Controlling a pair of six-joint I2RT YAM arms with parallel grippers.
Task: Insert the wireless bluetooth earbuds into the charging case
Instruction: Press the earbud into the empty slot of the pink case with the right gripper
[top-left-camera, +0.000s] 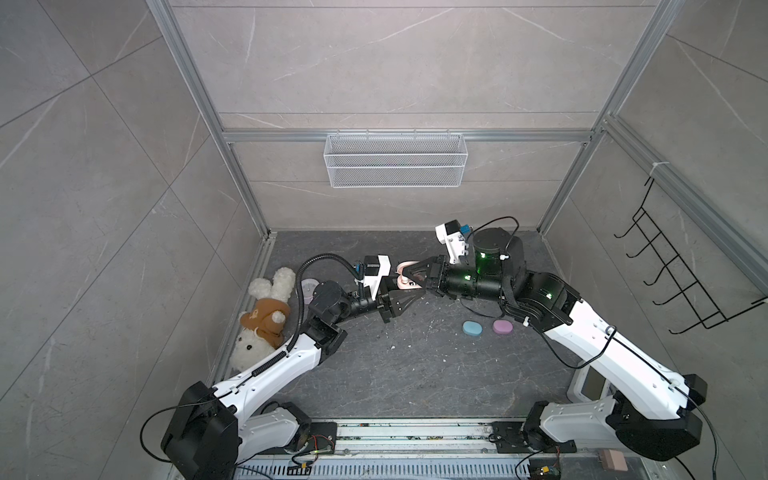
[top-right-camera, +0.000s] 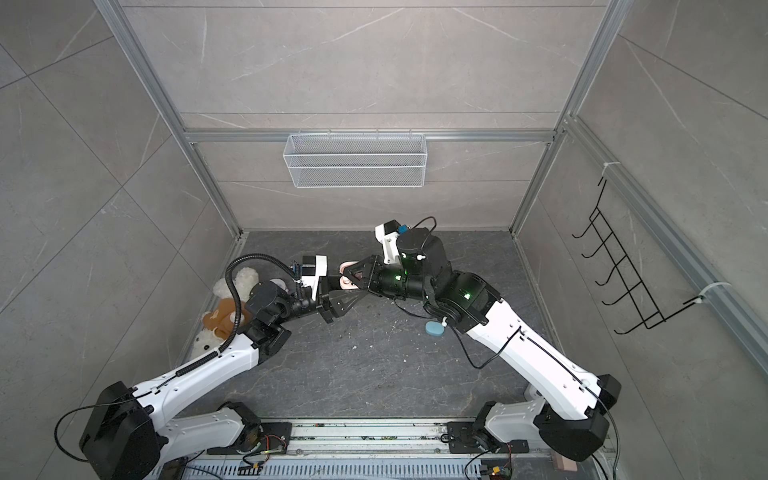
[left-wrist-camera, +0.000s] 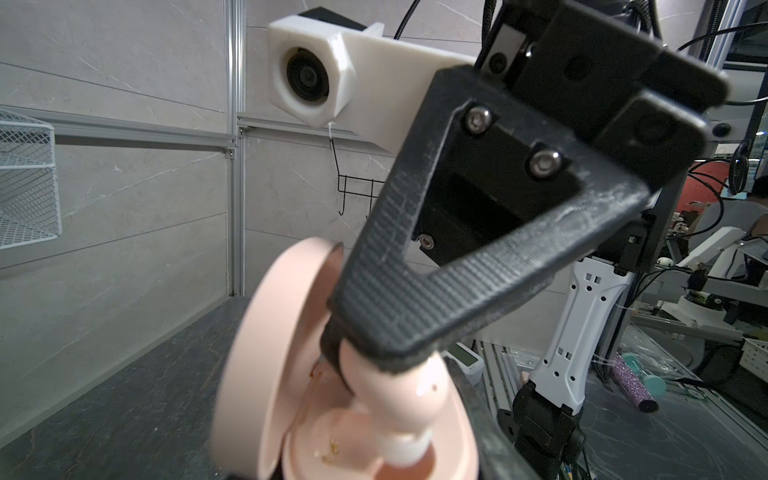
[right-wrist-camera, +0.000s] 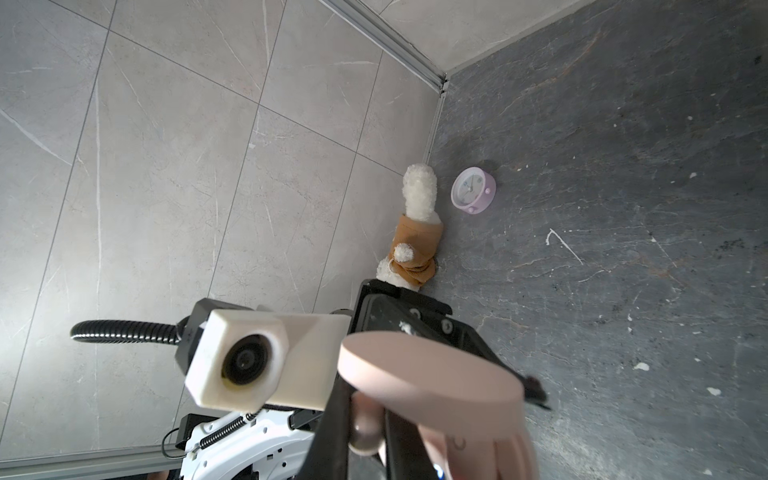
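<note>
One peach-pink earbud (left-wrist-camera: 388, 390) is pinched in the right gripper (left-wrist-camera: 349, 353), jaws drawn narrow around its body. The bud hangs between lid and base of the peach-pink charging case (left-wrist-camera: 257, 357), pale tip pointing down into the base. Whether it is fully seated cannot be told, as the close view is blurred. The case lid is hinged open and stands upright. The left gripper (top-left-camera: 419, 293) is clamped tight on the case base, jaws partly open. Both claws meet toward the back middle of the dark table (top-left-camera: 415, 365). A closed blue case (top-left-camera: 472, 328) and lilac case (top-left-camera: 502, 327) lie side by side near the right arm, well apart from the held case. A plush rabbit (top-left-camera: 262, 320) lies along the left wall, with a small lilac clock (right-wrist-camera: 473, 195) just beside it.
</note>
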